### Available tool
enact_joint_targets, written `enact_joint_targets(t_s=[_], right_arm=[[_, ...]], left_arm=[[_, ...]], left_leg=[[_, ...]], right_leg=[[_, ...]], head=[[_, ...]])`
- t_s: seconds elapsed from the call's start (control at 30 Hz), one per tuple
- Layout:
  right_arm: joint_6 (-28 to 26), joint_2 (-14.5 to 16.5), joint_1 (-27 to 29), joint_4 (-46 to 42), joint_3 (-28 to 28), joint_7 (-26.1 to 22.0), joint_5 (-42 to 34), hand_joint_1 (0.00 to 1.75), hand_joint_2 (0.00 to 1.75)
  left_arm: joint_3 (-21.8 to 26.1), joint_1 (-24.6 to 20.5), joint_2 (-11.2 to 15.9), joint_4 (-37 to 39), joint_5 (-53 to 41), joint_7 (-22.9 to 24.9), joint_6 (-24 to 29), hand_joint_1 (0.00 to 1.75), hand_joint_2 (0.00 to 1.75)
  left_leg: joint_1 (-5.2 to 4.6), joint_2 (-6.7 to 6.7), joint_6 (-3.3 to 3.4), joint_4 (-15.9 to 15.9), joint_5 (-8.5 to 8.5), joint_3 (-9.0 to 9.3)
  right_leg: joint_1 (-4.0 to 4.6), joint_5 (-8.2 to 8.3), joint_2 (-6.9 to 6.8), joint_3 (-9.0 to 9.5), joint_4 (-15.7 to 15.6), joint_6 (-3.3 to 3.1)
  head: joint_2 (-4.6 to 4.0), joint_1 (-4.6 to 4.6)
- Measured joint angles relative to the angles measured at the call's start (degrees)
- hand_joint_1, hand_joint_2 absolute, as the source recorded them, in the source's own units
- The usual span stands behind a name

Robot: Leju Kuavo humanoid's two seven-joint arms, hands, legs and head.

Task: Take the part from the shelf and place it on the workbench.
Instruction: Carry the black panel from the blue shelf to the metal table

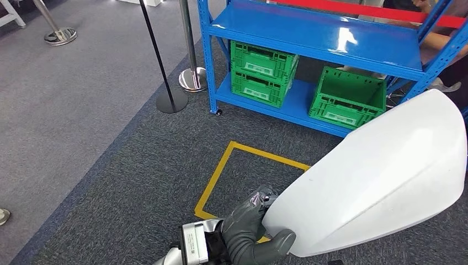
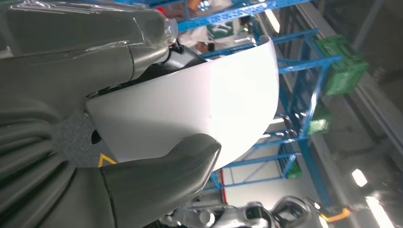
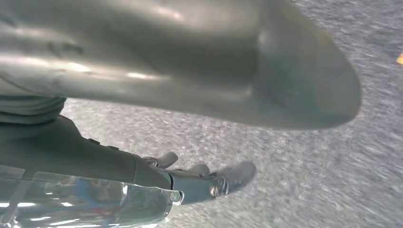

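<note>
The main risk was slippage: the part (image 1: 381,176), a large smooth white curved shell, was gripped at one lower edge only, so most of its bulk overhung beyond the left hand (image 1: 251,232). A tilt or a jolt while walking could lever it loose onto the carpet. The shell also blocked much of the head view, which could hamper finding the table.

The left hand's thumb (image 2: 161,175) pressed on the shell's outer face, with the darker fingers (image 2: 166,57) apparently curled behind the rim; the shell was clamped between them, clear of the blue shelf (image 1: 320,38).

The right hand (image 3: 190,183) hung over the carpet, its fingers extended and holding nothing.
</note>
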Motion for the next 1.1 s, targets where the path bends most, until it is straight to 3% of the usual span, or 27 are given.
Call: enact_joint_targets(t_s=[0.07, 0.13, 0.17, 0.23, 0.3, 0.33, 0.37, 0.43, 0.5, 0.53, 0.6, 0.67, 0.73, 0.8, 0.83, 0.87, 0.9, 0.97, 1.03, 1.1], right_arm=[[-0.2, 0.0, 0.0, 0.0, 0.0, 0.0, -0.1, 0.0, 0.0], [-0.5, 0.1, 0.0, 0.0, -0.1, -0.2, -0.3, 0.0, 0.0], [-0.7, 0.1, 0.0, 0.0, -0.2, -0.4, -0.4, 0.0, 0.0], [-1.1, 0.0, 0.1, 0.0, -0.3, -0.6, -0.6, 0.0, 0.0], [-1.4, -0.1, 0.3, 0.0, -0.4, -0.6, -0.6, 0.0, 0.0], [-1.4, -0.2, 0.3, 0.0, -0.5, -0.6, -0.6, 0.0, 0.0], [-1.5, -0.3, 0.2, 0.0, -0.6, -0.6, -0.5, 0.0, 0.0], [-1.5, -0.3, 0.1, 0.0, -0.8, -0.6, -0.5, 0.0, 0.0], [-1.5, -0.3, 0.0, 0.0, -0.8, -0.6, -0.5, 0.0, 0.0], [-1.6, -0.3, 0.0, 0.0, -0.8, -0.6, -0.4, 0.0, 0.0], [-1.7, -0.2, 0.0, 0.0, -0.8, -0.6, -0.1, 0.0, 0.0], [-1.8, -0.2, -0.1, 0.0, -0.8, -0.8, 0.1, 0.0, 0.0], [-2.0, -0.4, 0.1, 0.0, -0.8, -0.9, 0.2, 0.0, 0.0], [-2.3, -0.7, 0.4, 0.0, -0.9, -0.7, 0.0, 0.0, 0.0], [-2.4, -0.8, 0.5, 0.0, -1.0, -0.6, -0.1, 0.0, 0.0], [-2.6, -0.9, 0.6, 0.0, -1.1, -0.5, -0.2, 0.0, 0.0], [-2.8, -1.0, 0.6, 0.0, -1.2, -0.4, -0.3, 0.0, 0.0], [-3.2, -1.2, 0.6, -0.1, -1.3, -0.2, -0.5, 0.0, 0.0], [-3.4, -1.3, 0.5, -0.1, -1.4, -0.1, -0.6, 0.0, 0.0], [-3.5, -1.3, 0.5, -0.1, -1.5, 0.0, -0.6, 0.0, 0.0]], left_arm=[[0.0, 0.0, 0.0, 0.0, 0.0, 0.1, 0.0, 1.75, 1.75], [-0.1, 0.0, 0.1, 0.0, -0.1, 0.3, -0.1, 1.75, 1.75], [-0.1, 0.0, 0.1, 0.0, -0.2, 0.3, -0.2, 1.75, 1.75], [-0.1, -0.1, 0.1, 0.0, -0.2, 0.5, -0.4, 1.75, 1.75], [-0.2, -0.1, 0.3, 0.1, -0.3, 0.6, -0.6, 1.75, 1.75], [-0.1, -0.1, 0.4, 0.3, -0.4, 0.6, -0.7, 1.75, 1.75], [-0.1, -0.1, 0.5, 0.4, -0.5, 0.6, -0.7, 1.75, 1.75], [0.0, -0.1, 0.6, 0.5, -0.7, 0.6, -0.8, 1.75, 1.75], [0.1, -0.2, 0.5, 0.5, -0.7, 0.6, -0.9, 1.75, 1.75], [0.2, -0.2, 0.5, 0.5, -0.7, 0.6, -0.9, 1.75, 1.75], [0.4, -0.1, 0.6, 0.5, -0.7, 0.6, -0.7, 1.75, 1.75], [0.7, -0.2, 0.5, 0.6, -0.7, 0.6, -0.4, 1.75, 1.75], [0.7, -0.2, 0.3, 0.7, -0.5, 0.6, -0.2, 1.75, 1.75], [0.8, -0.1, 0.2, 0.9, -0.3, 0.6, -0.2, 1.75, 1.75], [0.7, -0.1, 0.1, 1.1, -0.2, 0.5, -0.3, 1.75, 1.75], [0.7, 0.0, 0.1, 1.3, -0.1, 0.5, -0.4, 1.75, 1.75], [0.7, 0.0, -0.1, 1.4, 0.0, 0.5, -0.6, 1.75, 1.75], [0.7, -0.1, -0.4, 1.5, 0.1, 0.4, -0.8, 1.75, 1.75], [0.7, -0.3, -0.8, 1.6, 0.4, 0.4, -0.9, 1.75, 1.75], [0.7, -0.5, -0.9, 1.7, 0.6, 0.4, -0.9, 1.75, 1.75]], left_leg=[[0.18, -0.8, -0.54, 0.0, 0.35, -0.41], [0.14, 0.17, -1.12, 0.8, -0.22, -1.06], [0.13, 1.42, -1.42, 2.6, -1.37, -1.96], [0.3, 4.07, -1.93, 9.6, -5.15, -5.28], [0.61, 4.79, -2.22, 16.3, -7.69, -8.19], [0.71, 4.9, -2.25, 16.8, -7.49, -8.18], [0.77, 5.12, -2.21, 14.9, -6.34, -6.9], [0.56, 6.86, -1.84, 6.5, -3.21, -1.95], [0.06, 8.61, -1.29, 0.6, -1.87, 1.41], [-0.18, 8.84, -1.04, -0.3, -1.95, 1.74], [-0.21, 7.74, -0.36, -0.6, -1.54, 1.55], [0.09, 6.66, 0.45, -1.1, -0.93, 1.55], [0.17, 5.48, 0.98, -1.3, -0.54, 1.44], [0.0, 4.06, 1.19, -1.2, -0.4, 1.23], [-0.06, 3.3, 1.22, -1.1, -0.37, 1.19], [-0.07, 2.51, 1.21, -0.9, -0.37, 1.17], [-0.04, 1.72, 1.13, -0.7, -0.43, 1.16], [-0.03, 0.25, 0.72, 0.1, -0.68, 0.76], [-0.01, -0.91, 0.1, 0.8, -0.72, -0.04], [0.15, -1.88, -0.5, 0.8, -0.44, -0.61]], right_leg=[[0.14, 0.2, -0.69, -0.19, 0.2, -0.34], [0.01, 0.53, -1.79, -0.29, 0.1, -0.96], [-0.09, 0.68, -2.45, -0.37, 0.1, -1.27], [-0.09, 0.82, -3.89, -0.65, 0.0, -1.65], [-0.03, 0.9, -5.56, -0.94, 0.0, -1.74], [-0.01, 0.93, -6.35, -0.99, 0.0, -1.76], [0.0, 0.94, -7.08, -0.97, 0.0, -1.76], [0.09, 0.93, -8.3, -0.8, 0.0, -1.64], [0.32, 0.94, -9.27, -0.81, 0.1, -1.13], [0.39, 0.99, -9.75, -0.84, 0.1, -0.78], [0.31, 1.04, -10.46, -0.82, -0.1, -0.04], [0.17, -0.4, -8.52, -1.53, 1.7, 0.43], [0.21, -3.96, -5.53, -4.35, 8.2, 0.57], [0.34, -6.57, -4.54, -7.71, 15.6, 0.59], [0.37, -6.41, -4.43, -8.31, 16.7, 0.54], [0.37, -5.12, -4.31, -7.79, 15.4, 0.46], [0.29, -3.08, -3.95, -6.25, 12.0, 0.38], [-0.04, -0.11, -1.71, -2.77, 4.4, 0.36], [-0.11, 0.31, -0.15, -1.55, 1.3, 0.19], [0.03, 0.45, -0.96, -1.57, 1.2, -0.37]], head=[[-0.01, -0.16], [-0.01, -0.44], [-0.01, -0.79], [-0.01, -1.49], [-0.01, -1.79], [-0.01, -1.92], [-0.01, -2.03], [-0.01, -2.27], [-0.01, -2.41], [-0.01, -2.4], [-0.01, -2.41], [-0.01, -2.22], [-0.01, -1.53], [-0.01, -0.92], [0.0, -0.76], [0.0, -0.64], [0.0, -0.53], [-0.01, -0.29], [-0.01, -0.23], [-0.01, -0.32]])
